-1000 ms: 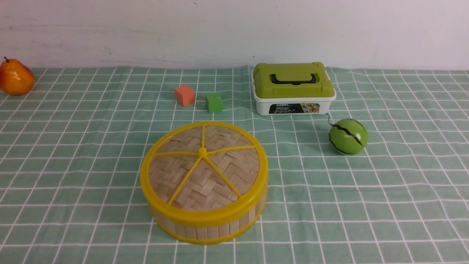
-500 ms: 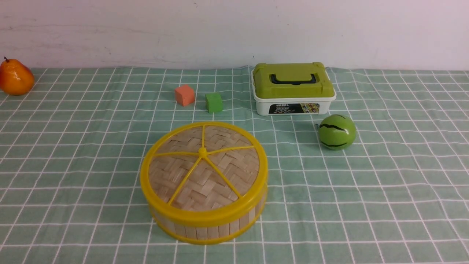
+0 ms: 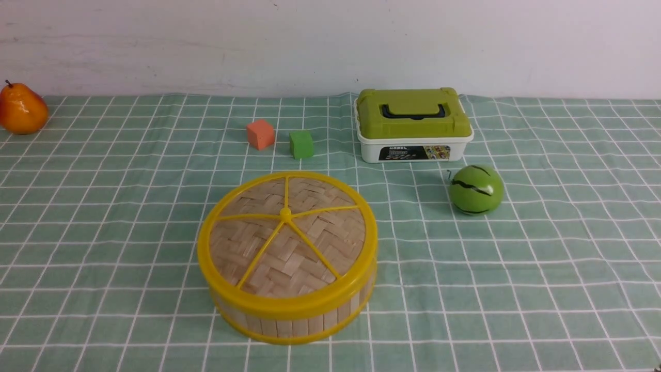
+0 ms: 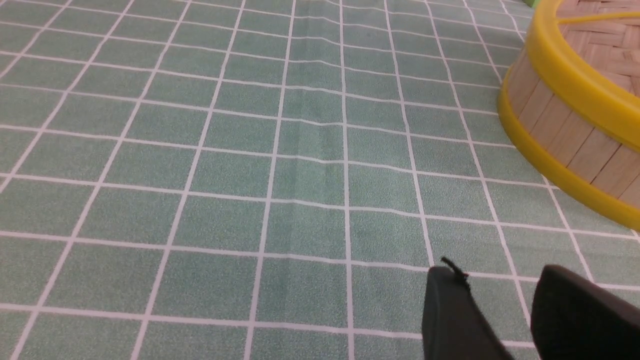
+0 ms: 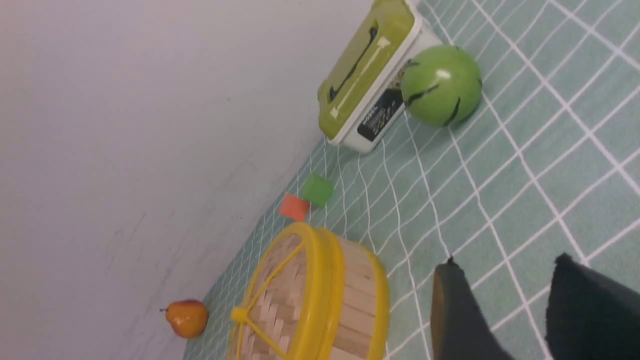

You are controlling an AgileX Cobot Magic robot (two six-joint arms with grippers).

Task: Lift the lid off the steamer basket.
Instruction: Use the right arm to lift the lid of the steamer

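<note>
While the lid [image 3: 286,237] stays on the steamer basket [image 3: 294,323], the toy watermelon [image 3: 475,189] has rolled left toward the green-lidded box [image 3: 413,147]; left gripper [image 4: 500,272] and right gripper [image 5: 507,260] gape empty.

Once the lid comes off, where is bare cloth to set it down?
Left of the steamer basket, the cloth is bare up to the pear. Right of it, bare from the green ball to the near edge. Crowded behind: orange cube, green cube, white box.

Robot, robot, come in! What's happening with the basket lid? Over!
Left gripper open, empty; right gripper same. Lid on steamer basket, untouched. Nothing resting on it.
</note>
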